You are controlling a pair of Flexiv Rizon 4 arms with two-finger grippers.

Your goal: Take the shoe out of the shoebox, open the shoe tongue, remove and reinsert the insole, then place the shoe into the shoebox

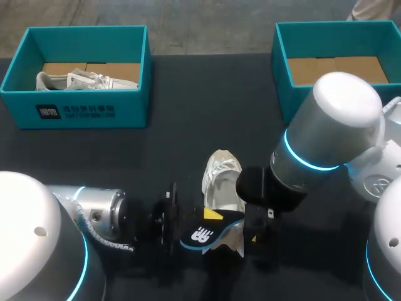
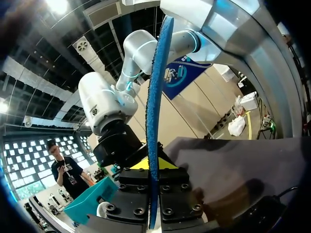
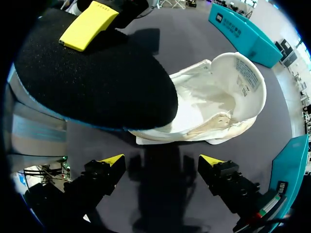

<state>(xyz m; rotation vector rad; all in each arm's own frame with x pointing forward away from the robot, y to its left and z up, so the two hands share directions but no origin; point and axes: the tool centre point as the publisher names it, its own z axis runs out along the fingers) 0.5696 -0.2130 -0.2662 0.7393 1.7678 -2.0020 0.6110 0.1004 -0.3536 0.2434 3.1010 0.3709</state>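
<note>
Head view gives you your left arm (image 1: 94, 216) coming in low from the near left corner, its wrist lying almost level over the surface (image 1: 188, 125). Your right arm (image 1: 326, 138) reaches in from the right and bends down just beside the shoe (image 1: 220, 182). Your left jaws are pressed onto the insole (image 1: 210, 233), one on each face; in the left wrist view the insole (image 2: 155, 121) runs edge-on straight out between them. Its long axis lies across the surface, from the left jaws toward your right arm, printed face up, and its free end hangs over the near end of the shoe. Your right jaws point down at the surface and are spread wide with nothing between them; the shoe (image 3: 214, 102) lies just ahead of their yellow fingertips (image 3: 112, 159). The white shoe sits on the surface between your two arms, outside both boxes, opening upward, long axis running from you toward the far edge. At the far left a teal shoebox (image 1: 75, 106) holds a second shoe (image 1: 81, 80); at the far right stands another teal shoebox (image 1: 282, 69).
</note>
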